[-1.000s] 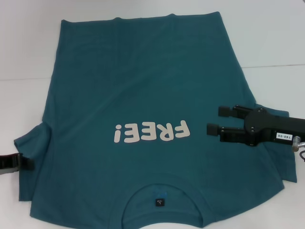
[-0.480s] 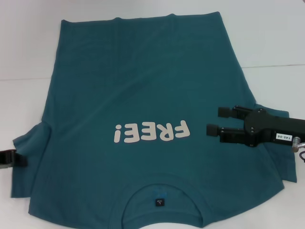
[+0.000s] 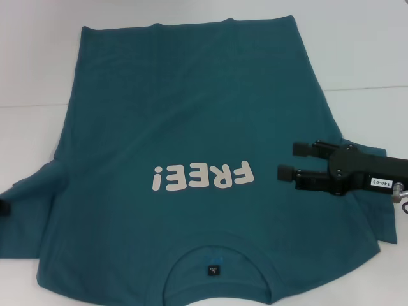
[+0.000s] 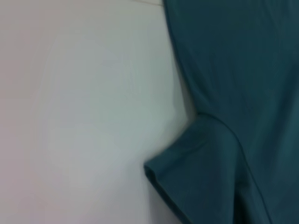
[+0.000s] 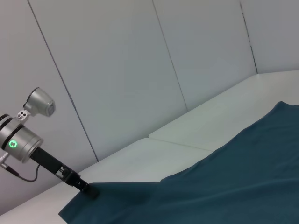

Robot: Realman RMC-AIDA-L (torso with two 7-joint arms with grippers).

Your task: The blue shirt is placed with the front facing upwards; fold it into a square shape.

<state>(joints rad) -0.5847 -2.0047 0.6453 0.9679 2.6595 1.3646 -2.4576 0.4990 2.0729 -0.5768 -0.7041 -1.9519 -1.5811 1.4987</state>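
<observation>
The blue shirt lies print-up and spread flat on the white table, its collar nearest the robot. The right gripper hovers over the shirt's right side beside the lettering, fingers parted and holding nothing. In the head view the left gripper is only a dark tip at the sleeve's edge, while the right wrist view shows it touching the cloth's corner; it grips the cloth

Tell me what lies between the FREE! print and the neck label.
Only plain teal fabric of the blue shirt and its ribbed neckband separate the print from the label, in the head view.
</observation>
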